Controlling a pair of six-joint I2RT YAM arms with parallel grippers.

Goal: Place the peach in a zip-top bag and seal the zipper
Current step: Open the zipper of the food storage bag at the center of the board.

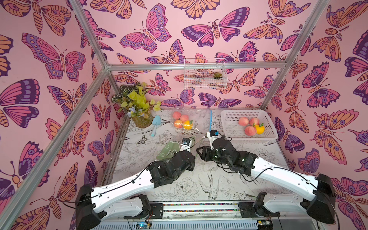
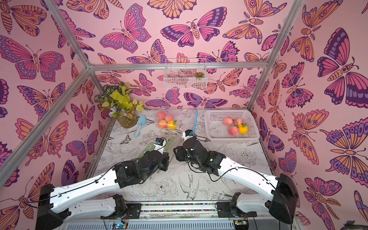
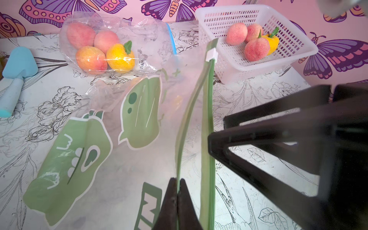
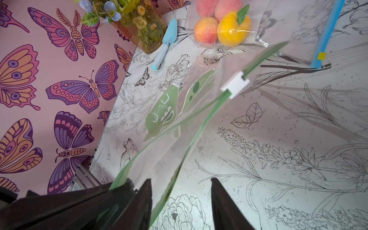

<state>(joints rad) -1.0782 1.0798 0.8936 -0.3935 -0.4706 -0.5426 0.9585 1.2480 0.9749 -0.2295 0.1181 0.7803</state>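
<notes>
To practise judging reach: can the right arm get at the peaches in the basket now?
Probably yes: the right tool is open, the basket stands open-topped beside it, peaches uncovered. It must first clear the lip of the green bag.

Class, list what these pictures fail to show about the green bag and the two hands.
Both top views: fingertips of left hand, hidden under its own wrist.
Left wrist view: part of the green bag, cut off by the edge.
Right wrist view: left hand, mostly cut off by the edge.

Flower vase beside blue trowel
</notes>
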